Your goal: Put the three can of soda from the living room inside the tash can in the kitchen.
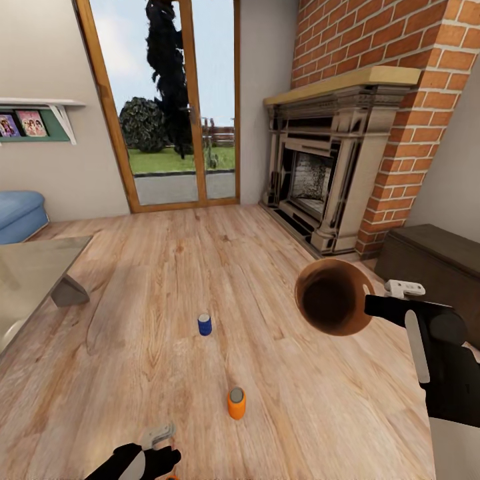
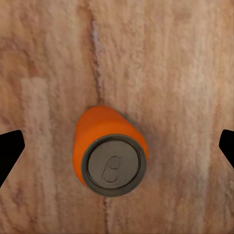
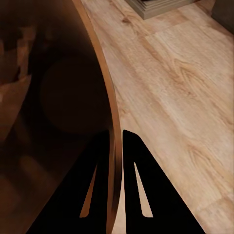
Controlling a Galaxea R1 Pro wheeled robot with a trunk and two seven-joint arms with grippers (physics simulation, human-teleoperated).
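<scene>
Indoors, living room with brick fireplace (image 1: 373,127). Right gripper (image 3: 116,146) clamped on the rim of the tash can (image 1: 331,297), held off the wood floor (image 1: 200,280) and tilted, brown inside facing the head camera. Left gripper (image 2: 117,146) spread wide above an upright orange can (image 2: 109,151). Blue can (image 1: 205,324) and second orange can (image 1: 236,403) stand apart on the floor.

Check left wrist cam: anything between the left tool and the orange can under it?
Nothing visible. The orange can stands upright on bare wood floor, centred in the gap of the left tool; its fingertips sit wide apart at either edge, clear of the can.
</scene>
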